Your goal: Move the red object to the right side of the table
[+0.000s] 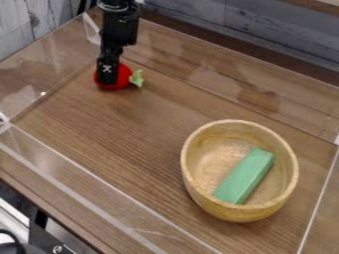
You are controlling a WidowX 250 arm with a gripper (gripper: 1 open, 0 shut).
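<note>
Operator, your black two-fingered gripper point(115, 67) reached in from the top edge of the camera view, left of its middle, with its fingers directed down the view toward the tabletop. The wrist section point(121, 8) lay nearest the top edge, and the visible fingertip lay lowest, over the strawberry-like red toy point(117, 78). Only the near finger showed, over the left part of the toy's body, with the other hidden; you could not tell from this view whether either one touched it. The toy sat in the upper left part of the view, on the brown wood-grain tabletop point(159, 149), well apart from the round wooden bowl point(200, 154) at the lower right. Its green leafy tip point(137, 77) pointed toward the right of the view, and its rounded red body extended leftward from that tip, so that its long axis appeared to run roughly across the view; the near finger hid part of the body, leaving the exact tilt uncertain. Inside the bowl, the green rectangular block point(244, 178) lay slanted, its upper end farther right than its lower end. You could read no lettering on any surface.
</note>
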